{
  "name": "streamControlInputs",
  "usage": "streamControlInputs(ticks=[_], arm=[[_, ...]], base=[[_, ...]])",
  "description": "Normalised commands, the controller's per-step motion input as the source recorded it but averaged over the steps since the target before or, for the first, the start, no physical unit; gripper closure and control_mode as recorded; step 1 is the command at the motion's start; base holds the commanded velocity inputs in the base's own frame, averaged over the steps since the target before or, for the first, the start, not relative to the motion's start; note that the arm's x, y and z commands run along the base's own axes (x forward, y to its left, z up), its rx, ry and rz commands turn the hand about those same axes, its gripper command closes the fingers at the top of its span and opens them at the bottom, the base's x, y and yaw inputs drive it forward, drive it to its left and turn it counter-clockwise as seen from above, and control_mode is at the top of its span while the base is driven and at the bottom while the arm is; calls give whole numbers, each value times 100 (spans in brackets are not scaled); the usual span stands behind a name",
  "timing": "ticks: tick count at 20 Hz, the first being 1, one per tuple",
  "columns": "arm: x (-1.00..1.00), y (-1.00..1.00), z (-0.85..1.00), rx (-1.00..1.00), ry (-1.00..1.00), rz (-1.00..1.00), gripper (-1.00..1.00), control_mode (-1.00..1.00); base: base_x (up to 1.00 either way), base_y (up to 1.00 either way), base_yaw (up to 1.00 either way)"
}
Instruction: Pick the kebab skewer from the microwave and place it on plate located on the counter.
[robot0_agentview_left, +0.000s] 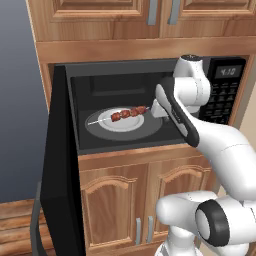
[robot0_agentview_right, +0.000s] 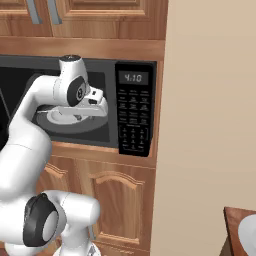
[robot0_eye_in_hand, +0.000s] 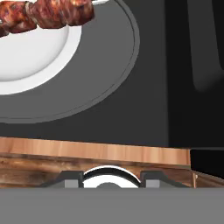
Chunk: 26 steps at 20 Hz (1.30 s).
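The black microwave (robot0_agentview_left: 125, 75) stands open, its door (robot0_agentview_left: 62, 165) swung out to the left. On the grey turntable (robot0_agentview_left: 150, 131) lies a white dish (robot0_agentview_left: 120, 125) carrying the kebab skewer (robot0_agentview_left: 129, 113), a pale stick with reddish-brown meat chunks. In the hand view the kebab skewer (robot0_eye_in_hand: 48, 15) lies at the top left, ahead of the fingers. My gripper (robot0_eye_in_hand: 111, 178) is inside the cavity at the skewer's right end, open, with nothing between its fingertips (robot0_eye_in_hand: 72, 178). The gripper shows beside the arm's wrist (robot0_agentview_left: 165, 102) in the left base camera. The counter plate (robot0_agentview_right: 248, 231) peeks in at the lower right.
The button panel with its display (robot0_agentview_right: 134, 107) sits right of the cavity. Wooden cabinets (robot0_agentview_left: 130, 200) lie below and above the microwave. A beige wall (robot0_agentview_right: 210, 125) separates the microwave from the wooden counter (robot0_agentview_right: 231, 217). The open door blocks the left side.
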Motion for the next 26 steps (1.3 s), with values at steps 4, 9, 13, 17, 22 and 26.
streamControlInputs(ticks=[4, 9, 13, 17, 22, 26], arm=[[-23, 0, 0, 0, -4, 0, -100, -100], [-51, 5, 6, 0, -25, 0, -100, -100], [-34, 26, 7, 0, -34, 0, -100, -100], [-8, 52, 0, 1, -29, -4, -100, -100], [15, 62, 0, 0, -14, -15, -100, -100], [40, 47, 0, 0, 0, -21, -100, -100]], base=[[0, 0, 0], [0, 0, 0], [0, 0, 0], [0, 0, 0], [0, 0, 0], [0, 0, 0]])
